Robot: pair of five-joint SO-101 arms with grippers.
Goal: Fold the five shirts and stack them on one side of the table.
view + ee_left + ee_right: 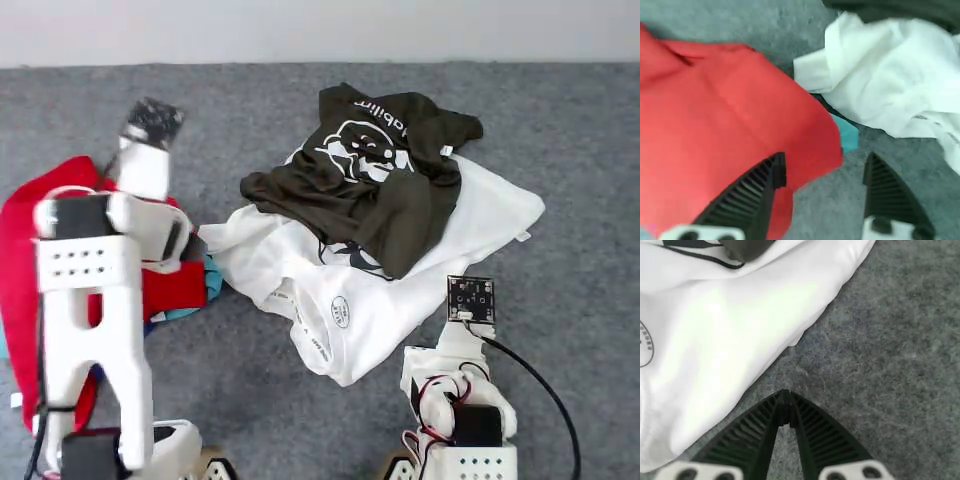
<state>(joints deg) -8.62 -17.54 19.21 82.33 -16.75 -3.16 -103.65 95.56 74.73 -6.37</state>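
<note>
Your left tool (824, 160) is the one that matters here. It hangs partly open with nothing in it, straddling the loose corner of the crumpled red cotton shirt (715, 110). One finger (765, 182) sits over the red cloth and the other finger (885, 190) over the bare grey carpeted table (755, 25). The edge you want therefore runs between the two, nearer the finger on the bare side.

In the high view the red shirt lies at the left side of the table, under and around that arm, with its length running away from the arm bases. A strip of teal fabric (847, 135) pokes out from under the red corner. Just beyond it begins the rumpled white printed shirt (400, 290), which lies mid-table. On top of that is the dark olive shirt with a white graphic (380, 190).

Your right tool (786, 397) is closed tight on nothing, with its tip over bare table just beside the white shirt's hem. It is well apart from the red shirt, so the left arm is plainly the nearer one. I judge that you need to come straight down and shift slightly onto the red side. Otherwise you may well pinch the teal layer along with it.
</note>
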